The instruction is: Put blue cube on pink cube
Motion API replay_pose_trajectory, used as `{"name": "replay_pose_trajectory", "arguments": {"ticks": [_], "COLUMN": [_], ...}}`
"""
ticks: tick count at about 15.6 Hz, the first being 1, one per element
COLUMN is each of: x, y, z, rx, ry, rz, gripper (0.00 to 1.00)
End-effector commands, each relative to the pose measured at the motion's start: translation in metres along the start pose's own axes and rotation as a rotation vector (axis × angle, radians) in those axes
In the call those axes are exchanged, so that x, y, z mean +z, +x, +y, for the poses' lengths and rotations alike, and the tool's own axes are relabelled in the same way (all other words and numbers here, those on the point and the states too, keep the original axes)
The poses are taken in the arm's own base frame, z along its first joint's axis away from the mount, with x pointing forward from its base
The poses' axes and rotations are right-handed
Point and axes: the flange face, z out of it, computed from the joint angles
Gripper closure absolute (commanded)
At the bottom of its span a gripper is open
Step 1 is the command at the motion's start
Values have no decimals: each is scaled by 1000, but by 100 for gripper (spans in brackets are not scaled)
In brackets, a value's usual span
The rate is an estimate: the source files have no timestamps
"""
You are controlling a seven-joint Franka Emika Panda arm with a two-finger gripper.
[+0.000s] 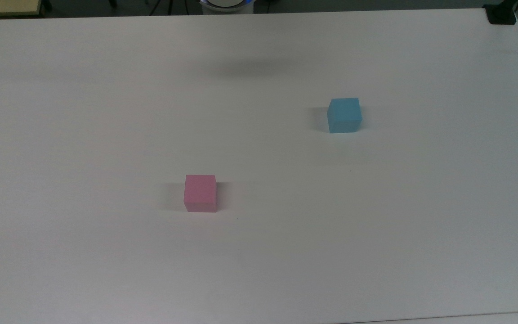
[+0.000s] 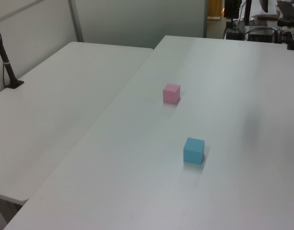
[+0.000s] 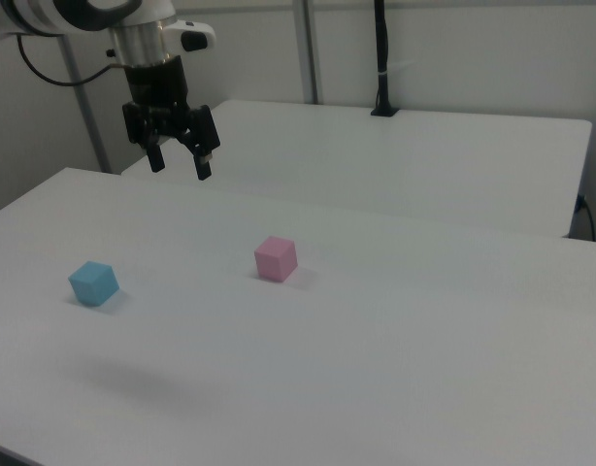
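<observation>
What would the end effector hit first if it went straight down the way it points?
Probably bare table. The open end effector hangs high, apart from the blue cube and pink cube, though depth is uncertain.

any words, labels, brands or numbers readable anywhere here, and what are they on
There is no readable text.
Blue cube: plain faces, no marking.
Pink cube: plain faces, no marking.
Gripper: fingers open, raised above the table; no label can be made out on it.
White table: unmarked.
</observation>
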Motion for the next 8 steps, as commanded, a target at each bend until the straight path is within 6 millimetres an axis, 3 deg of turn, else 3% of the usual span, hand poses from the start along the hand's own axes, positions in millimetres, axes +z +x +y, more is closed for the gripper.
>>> {"name": "replay_pose_trajectory", "arguments": {"ticks": [1, 8], "x": [-2, -1], "y": [-6, -6], "z": [-1, 0], "rx": [-19, -18], "ry": [-7, -4], "rz": [-8, -12], "gripper": [0, 0]}}
